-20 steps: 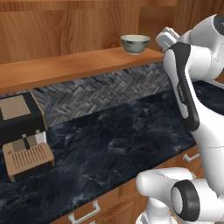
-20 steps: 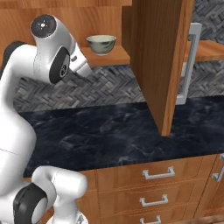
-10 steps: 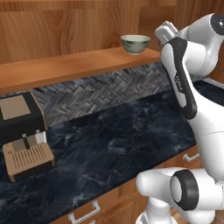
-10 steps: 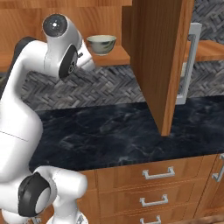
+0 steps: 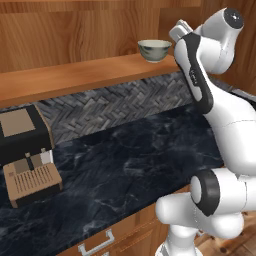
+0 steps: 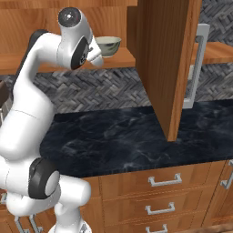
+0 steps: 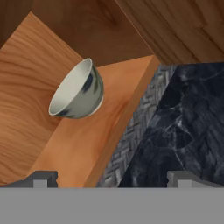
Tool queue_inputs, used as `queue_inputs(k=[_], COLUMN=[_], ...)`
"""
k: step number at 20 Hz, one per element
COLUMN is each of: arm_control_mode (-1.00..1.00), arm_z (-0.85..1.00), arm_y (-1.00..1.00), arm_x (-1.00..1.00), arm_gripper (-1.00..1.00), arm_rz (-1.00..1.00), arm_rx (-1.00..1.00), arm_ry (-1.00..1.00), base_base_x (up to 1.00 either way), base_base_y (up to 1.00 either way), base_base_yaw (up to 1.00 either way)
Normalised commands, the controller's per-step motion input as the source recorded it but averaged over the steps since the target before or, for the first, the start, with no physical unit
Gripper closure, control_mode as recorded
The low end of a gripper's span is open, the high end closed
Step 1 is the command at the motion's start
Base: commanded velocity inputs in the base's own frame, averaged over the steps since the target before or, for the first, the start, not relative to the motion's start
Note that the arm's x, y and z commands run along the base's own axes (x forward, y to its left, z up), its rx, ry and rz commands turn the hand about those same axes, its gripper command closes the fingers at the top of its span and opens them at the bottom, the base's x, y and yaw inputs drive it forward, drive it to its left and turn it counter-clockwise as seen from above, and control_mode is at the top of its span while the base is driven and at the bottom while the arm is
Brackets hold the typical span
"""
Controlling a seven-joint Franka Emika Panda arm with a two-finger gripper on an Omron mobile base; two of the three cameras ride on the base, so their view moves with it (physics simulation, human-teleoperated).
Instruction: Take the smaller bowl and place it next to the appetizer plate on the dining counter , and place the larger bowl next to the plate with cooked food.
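Even, soft rendered light; slightly blurry

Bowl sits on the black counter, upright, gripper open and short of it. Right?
Not the counter. The bowl stands upright on the wooden shelf above the counter, as the left base view shows. The gripper is open and short of it.

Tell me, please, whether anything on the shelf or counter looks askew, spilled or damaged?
Nothing stands out. The smaller bowl stands upright and intact on the wooden shelf, and the coffee machine sits squarely on the black counter, with no spill.

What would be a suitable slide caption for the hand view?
Open gripper faces the smaller bowl on the wooden shelf.
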Motion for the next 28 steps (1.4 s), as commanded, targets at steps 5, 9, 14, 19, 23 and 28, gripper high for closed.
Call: queue_inputs(k=[5,9,14,19,23,28], arm_control_mode=[-1.0,-1.0,-1.0,-1.0,-1.0,-1.0], arm_z=[-0.01,-0.04,-0.07,-0.09,-0.04,-0.05], arm_y=[0.0,-0.03,-0.01,-0.03,-0.06,-0.05], arm_x=[0.57,0.53,0.57,0.54,0.5,0.48], arm_gripper=[-1.0,-1.0,-1.0,-1.0,-1.0,-1.0], arm_rz=[0.0,0.0,0.0,0.0,0.0,0.0], arm_rx=[0.0,0.0,0.0,0.0,0.0,0.0], arm_ry=[0.01,0.03,0.03,0.04,0.05,0.03], base_base_x=[0.0,0.0,0.0,0.0,0.0,0.0], base_base_y=[0.0,0.0,0.0,0.0,0.0,0.0], base_base_yaw=[0.0,0.0,0.0,0.0,0.0,0.0])
